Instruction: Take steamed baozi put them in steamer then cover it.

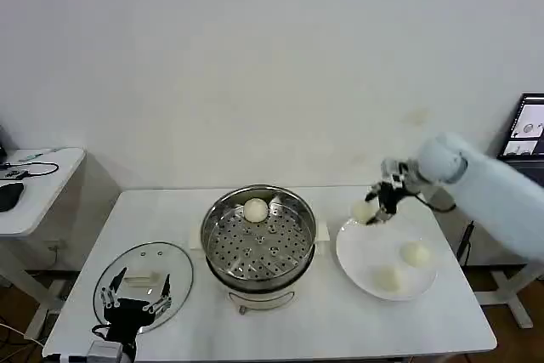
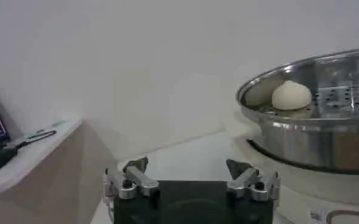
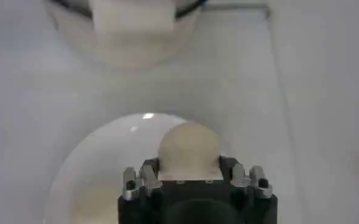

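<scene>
Right gripper (image 1: 371, 211) closed on a steamed baozi (image 1: 364, 211), fingers (image 3: 144, 172) pressed against the bun's two sides, held clear above the 11 o'clock rim of the white plate (image 1: 361, 252); apparently mid-carry toward the steamer (image 1: 258, 235), which stands just beside the plate at the worktop's (image 1: 425, 320) centre. Two more buns resting on the plate, one near 3 o'clock (image 1: 415, 253) and one near 6 o'clock (image 1: 388, 278) (next in line, by the look of it). One bun already lying on the perforated tray at 12 o'clock (image 1: 255, 210), pushed to the far edge, likely to leave the near holes free for the others. Glass cover (image 1: 144, 282) lying flat on the worktop at the steamer's 8 o'clock, cream handle up, parked within the left arm's reach for the closing step. Left gripper (image 1: 134, 303) waiting high above the cover's near edge, fingers (image 2: 133, 176) spread apart and holding nothing. Covering not yet due: three buns outside the pot.
</scene>
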`<state>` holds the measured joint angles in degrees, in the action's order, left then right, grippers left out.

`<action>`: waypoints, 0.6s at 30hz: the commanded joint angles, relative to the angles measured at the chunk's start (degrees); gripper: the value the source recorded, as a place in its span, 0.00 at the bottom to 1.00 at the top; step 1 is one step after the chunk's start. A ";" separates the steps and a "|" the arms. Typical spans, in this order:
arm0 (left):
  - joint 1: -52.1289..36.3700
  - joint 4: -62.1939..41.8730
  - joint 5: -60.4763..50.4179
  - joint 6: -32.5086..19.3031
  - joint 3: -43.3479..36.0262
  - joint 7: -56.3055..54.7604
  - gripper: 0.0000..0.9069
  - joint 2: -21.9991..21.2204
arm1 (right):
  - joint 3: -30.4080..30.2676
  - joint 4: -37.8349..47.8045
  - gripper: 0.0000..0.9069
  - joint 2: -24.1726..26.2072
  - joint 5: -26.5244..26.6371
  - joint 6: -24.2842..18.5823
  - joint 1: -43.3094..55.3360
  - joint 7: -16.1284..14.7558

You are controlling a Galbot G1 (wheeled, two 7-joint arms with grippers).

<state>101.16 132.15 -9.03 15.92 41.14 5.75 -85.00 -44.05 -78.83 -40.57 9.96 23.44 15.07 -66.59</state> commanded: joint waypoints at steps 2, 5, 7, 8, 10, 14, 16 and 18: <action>0.11 1.32 -0.52 -0.12 -0.45 -0.27 1.00 0.23 | -12.14 -5.56 0.72 -7.50 20.76 8.94 20.59 0.27; 0.13 1.77 -0.48 -0.10 -0.47 -0.30 1.00 0.07 | -13.68 -4.79 0.72 -11.75 24.13 10.88 21.64 0.99; 0.35 1.92 -0.49 -0.20 -0.57 -0.57 1.00 0.45 | -13.84 -3.27 0.72 -15.85 24.45 11.69 21.24 1.24; 0.50 2.02 -0.48 -0.20 -0.55 -0.58 1.00 0.61 | -13.87 -2.75 0.72 -17.76 24.42 12.10 20.75 1.53; 0.62 2.65 -0.51 -0.19 -0.37 -0.62 1.00 0.55 | -14.62 -0.80 0.72 -21.56 24.21 12.33 20.19 1.92; 0.78 3.57 -0.39 -0.14 0.06 -0.62 1.00 -0.10 | -17.21 1.43 0.72 -26.75 23.92 12.82 18.98 2.26; 0.83 3.67 -0.35 -0.15 0.07 -0.68 1.00 -0.25 | -17.85 2.99 0.72 -28.39 23.63 12.87 17.98 2.38; 0.89 3.74 -0.33 -0.17 0.11 -0.72 1.00 -0.37 | -18.31 4.97 0.72 -31.15 22.52 12.82 16.62 2.55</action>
<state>101.90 135.12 -9.38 15.75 41.23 5.15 -85.19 -57.61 -78.45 -59.09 28.91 33.74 30.52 -64.51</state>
